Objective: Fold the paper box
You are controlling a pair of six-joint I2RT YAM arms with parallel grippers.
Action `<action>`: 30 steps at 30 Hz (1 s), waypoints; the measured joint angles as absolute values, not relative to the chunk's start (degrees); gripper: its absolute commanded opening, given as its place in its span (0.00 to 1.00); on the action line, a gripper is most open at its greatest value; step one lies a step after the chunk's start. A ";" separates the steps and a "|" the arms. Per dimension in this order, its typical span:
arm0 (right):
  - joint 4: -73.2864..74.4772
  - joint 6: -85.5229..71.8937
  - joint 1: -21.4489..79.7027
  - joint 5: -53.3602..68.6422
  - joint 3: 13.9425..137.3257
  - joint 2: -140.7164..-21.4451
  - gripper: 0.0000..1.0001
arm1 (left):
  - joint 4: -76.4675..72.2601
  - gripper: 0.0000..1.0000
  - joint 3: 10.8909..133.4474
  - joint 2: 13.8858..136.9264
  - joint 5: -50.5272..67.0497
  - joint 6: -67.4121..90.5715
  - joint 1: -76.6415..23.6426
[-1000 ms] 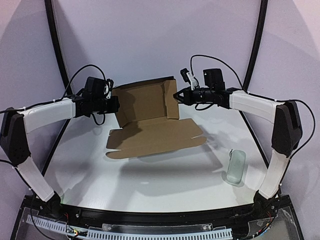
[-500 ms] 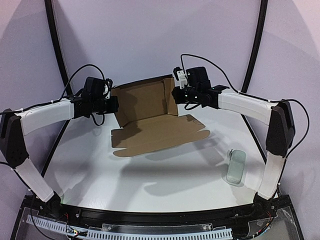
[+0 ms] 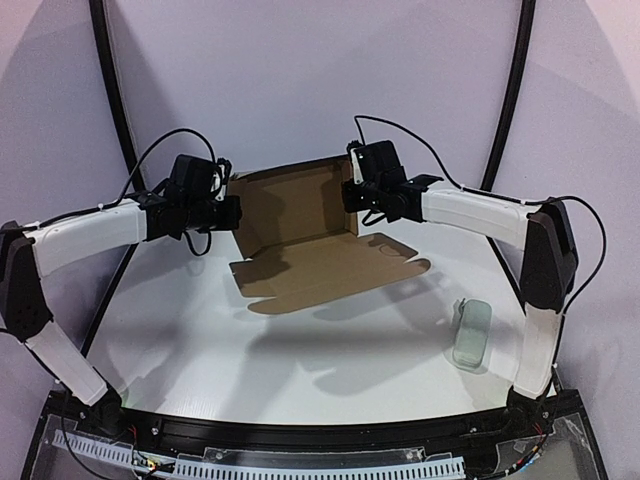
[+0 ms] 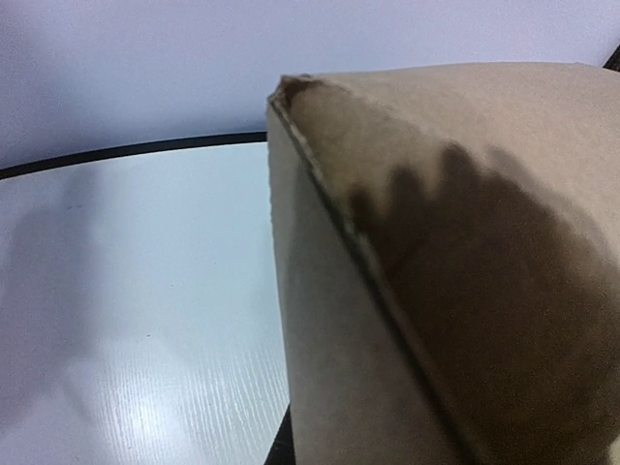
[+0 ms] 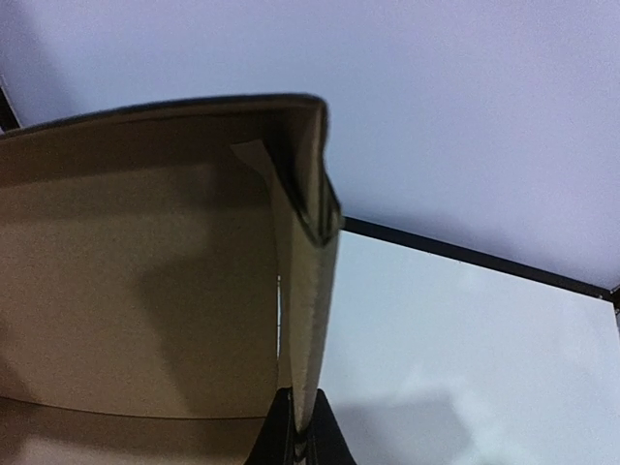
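Paper box (image 3: 320, 245), half folded, back wall upright, front flap spread flat, hanging over far middle of white worktop (image 3: 300, 360). Clamped on left wall, left claw (image 3: 232, 212); clamped on right wall, right claw (image 3: 350, 195).

Robot lab, enclosed benchtop test cell.
White surface (image 3: 300, 360) ringed by a plain pale backdrop (image 3: 300, 80) and curved black poles (image 3: 108, 90); left arm (image 3: 90, 232) and right arm (image 3: 480, 212) bolted at the near edge, loose cables exposed, slotted cable duct (image 3: 300, 467) along the front.
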State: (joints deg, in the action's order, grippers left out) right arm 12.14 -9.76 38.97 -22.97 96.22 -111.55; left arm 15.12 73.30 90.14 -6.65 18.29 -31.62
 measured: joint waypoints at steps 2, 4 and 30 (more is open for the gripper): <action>12.09 -9.76 38.97 -23.12 96.28 -111.55 0.03 | 15.55 0.01 73.29 89.63 -6.69 17.93 -31.65; 12.88 -9.72 39.03 -24.33 97.33 -111.76 0.03 | 15.59 0.01 73.28 89.10 -6.42 17.67 -31.81; 5.15 -11.55 38.60 -21.82 87.96 -106.86 0.36 | 16.17 0.01 73.30 87.07 -6.74 16.92 -34.37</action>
